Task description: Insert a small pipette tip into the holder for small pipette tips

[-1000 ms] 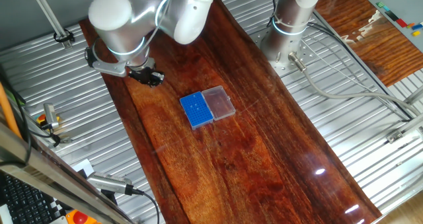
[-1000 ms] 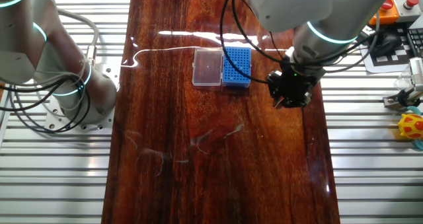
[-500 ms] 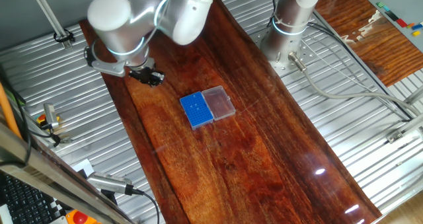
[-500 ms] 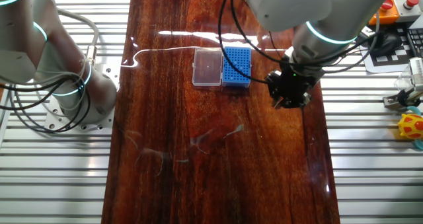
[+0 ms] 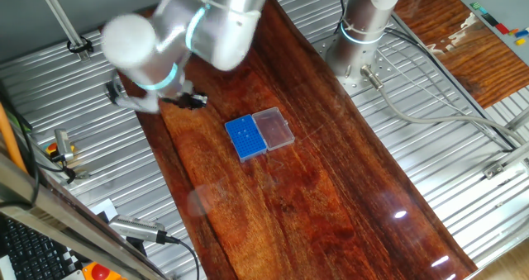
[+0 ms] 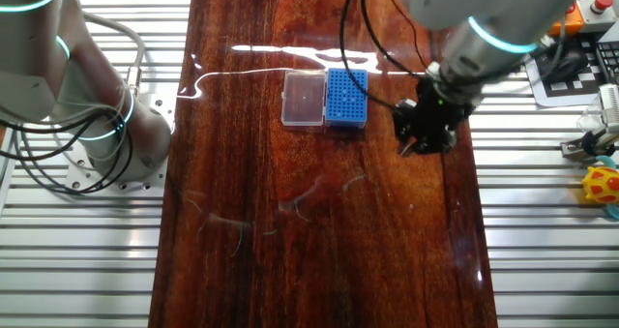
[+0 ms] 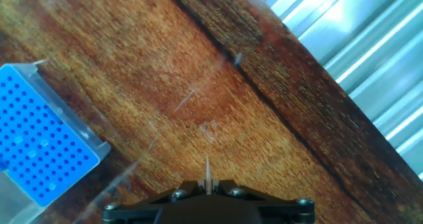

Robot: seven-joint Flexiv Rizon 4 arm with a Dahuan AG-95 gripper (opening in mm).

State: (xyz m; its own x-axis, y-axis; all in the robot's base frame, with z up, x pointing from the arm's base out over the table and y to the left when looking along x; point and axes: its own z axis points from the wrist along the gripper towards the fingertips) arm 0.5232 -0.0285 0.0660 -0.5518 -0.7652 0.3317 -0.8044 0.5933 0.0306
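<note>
The pincer (image 7: 207, 184) pinches a small pipette tip (image 7: 207, 168) (thin, barely visible); slight misalignment over the blue holder (image 7: 39, 138) could bend it.

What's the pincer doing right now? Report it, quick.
Pincer: closed on a small pipette tip that sticks out between its fingers, above the wood beside the blue holder.

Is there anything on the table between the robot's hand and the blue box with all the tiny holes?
Nothing visible. The gripper hangs beside the blue holder, apart from it, with only bare wooden table between them. The hand view shows a thin tip pinched between the fingers, off to the holder's side.
</note>
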